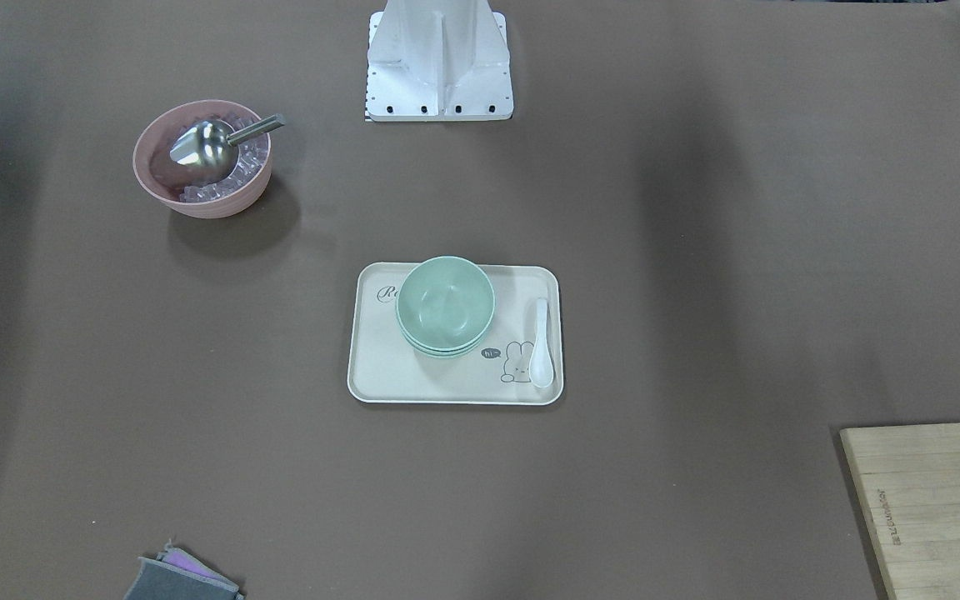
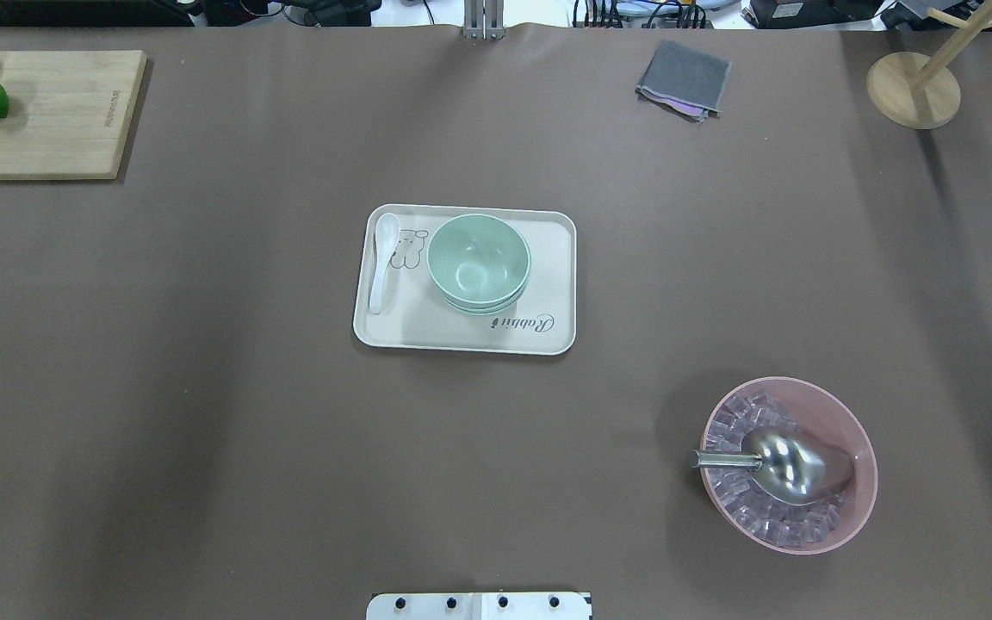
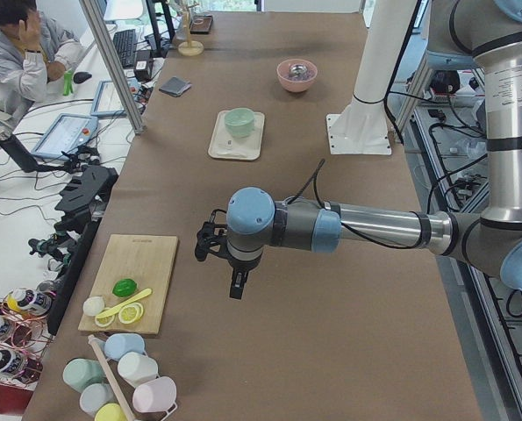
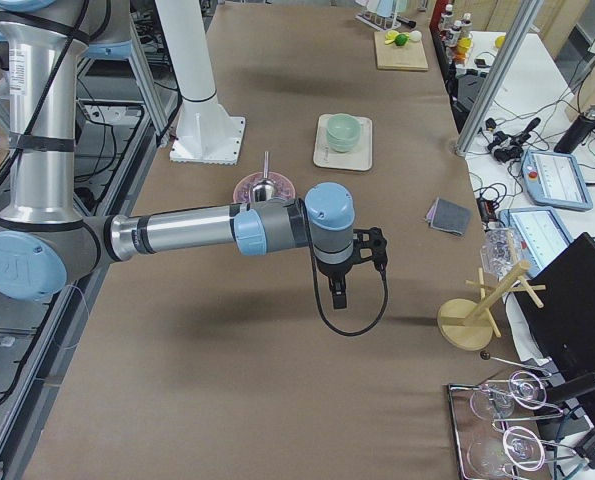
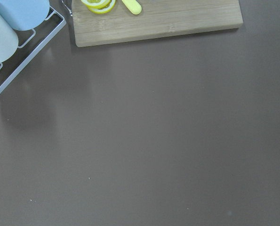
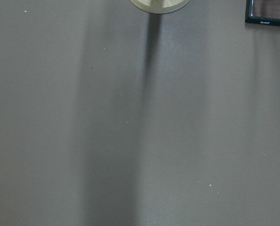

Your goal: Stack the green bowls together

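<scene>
The green bowls point(image 1: 445, 306) sit nested one inside another near the middle of a cream tray point(image 1: 380, 375) at the centre of the worktop point(image 1: 697, 250), their layered rims showing at the edge, so the stacking looks done. A white spoon point(image 1: 541, 346) lies along one side of the tray, apart from the bowls. Both arms hang out towards the worktop's ends, likely to leave the stack undisturbed. The left gripper point(image 3: 237, 285) points down near a cutting board point(image 2: 57, 112) and the right gripper point(image 4: 337, 292) hovers over bare surface. Whether either is apart or together cannot be told. The tray reads "Rabbit" in script, with "hi" in a bubble beside a drawn rabbit. The board's stamp is illegible. A pink bowl point(image 1: 222, 204) holds a metal scoop point(image 1: 205, 146).
</scene>
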Action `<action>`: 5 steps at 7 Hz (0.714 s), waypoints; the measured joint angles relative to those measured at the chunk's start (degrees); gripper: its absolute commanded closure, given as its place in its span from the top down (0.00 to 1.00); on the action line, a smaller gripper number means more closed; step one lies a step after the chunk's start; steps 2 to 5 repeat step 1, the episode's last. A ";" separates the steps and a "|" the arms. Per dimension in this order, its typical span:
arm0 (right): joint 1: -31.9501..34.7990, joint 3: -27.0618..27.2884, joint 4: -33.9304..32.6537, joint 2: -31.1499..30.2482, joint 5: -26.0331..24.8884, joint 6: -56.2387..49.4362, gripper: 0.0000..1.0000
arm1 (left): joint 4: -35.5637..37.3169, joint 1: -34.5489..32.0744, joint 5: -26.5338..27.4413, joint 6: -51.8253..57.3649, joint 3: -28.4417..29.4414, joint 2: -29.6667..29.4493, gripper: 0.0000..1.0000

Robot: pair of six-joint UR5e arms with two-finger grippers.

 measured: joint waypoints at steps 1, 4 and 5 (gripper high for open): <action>-0.03 -0.21 -0.02 0.04 -0.89 -0.01 1.00 | -0.02 0.00 -0.05 -0.04 -0.07 0.22 0.99; -0.03 -0.21 -0.02 0.04 -0.89 -0.01 1.00 | -0.02 0.00 -0.05 -0.04 -0.07 0.22 0.99; -0.03 -0.21 -0.02 0.04 -0.89 -0.01 1.00 | -0.02 0.00 -0.05 -0.04 -0.07 0.22 0.99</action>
